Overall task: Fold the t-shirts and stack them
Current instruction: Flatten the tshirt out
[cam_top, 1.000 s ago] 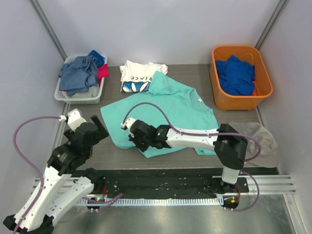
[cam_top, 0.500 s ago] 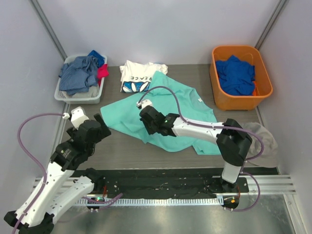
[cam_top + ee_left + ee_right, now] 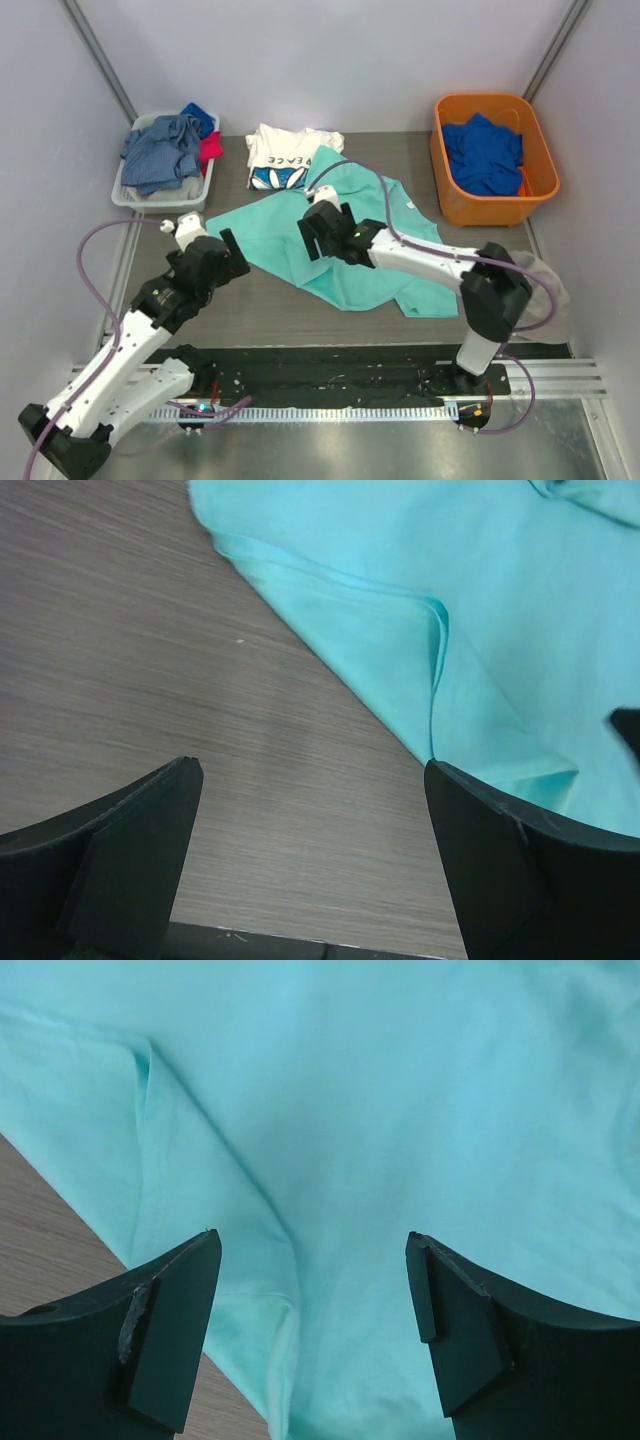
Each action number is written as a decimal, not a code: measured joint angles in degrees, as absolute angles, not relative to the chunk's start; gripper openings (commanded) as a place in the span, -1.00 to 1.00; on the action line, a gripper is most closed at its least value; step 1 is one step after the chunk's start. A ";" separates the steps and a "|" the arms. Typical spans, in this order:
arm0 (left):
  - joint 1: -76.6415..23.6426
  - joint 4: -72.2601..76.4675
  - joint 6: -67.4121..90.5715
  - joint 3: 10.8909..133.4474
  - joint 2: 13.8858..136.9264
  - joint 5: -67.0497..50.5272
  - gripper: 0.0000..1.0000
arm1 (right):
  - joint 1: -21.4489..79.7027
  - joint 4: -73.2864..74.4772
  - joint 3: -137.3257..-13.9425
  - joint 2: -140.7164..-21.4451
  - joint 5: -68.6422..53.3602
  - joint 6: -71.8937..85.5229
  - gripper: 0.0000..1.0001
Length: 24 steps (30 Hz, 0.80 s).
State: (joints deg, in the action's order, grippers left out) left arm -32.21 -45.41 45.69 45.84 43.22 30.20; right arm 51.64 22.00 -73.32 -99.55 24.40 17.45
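The soft, light mint-teal t-shirt (image 3: 262, 238) is judged best pinched at its hem; left end effector (image 3: 312, 775) and right end effector (image 3: 310, 1245) are spread open, empty

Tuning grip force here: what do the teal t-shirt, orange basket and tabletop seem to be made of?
Teal t-shirt: soft matte knit, probably cotton jersey; it lies in loose creases. Orange basket: rigid moulded plastic, smooth walls with slight sheen. Tabletop: grey-brown wood-grain, likely laminate; fine straight streaks, matte.
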 measured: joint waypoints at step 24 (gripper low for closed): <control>-62.65 -29.06 33.52 54.78 91.05 50.48 0.91 | 44.10 31.24 -61.14 -63.22 28.12 18.68 0.74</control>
State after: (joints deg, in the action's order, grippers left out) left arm -62.65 -29.06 33.52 54.78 91.05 50.48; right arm 44.10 31.24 -61.14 -63.22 28.12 18.68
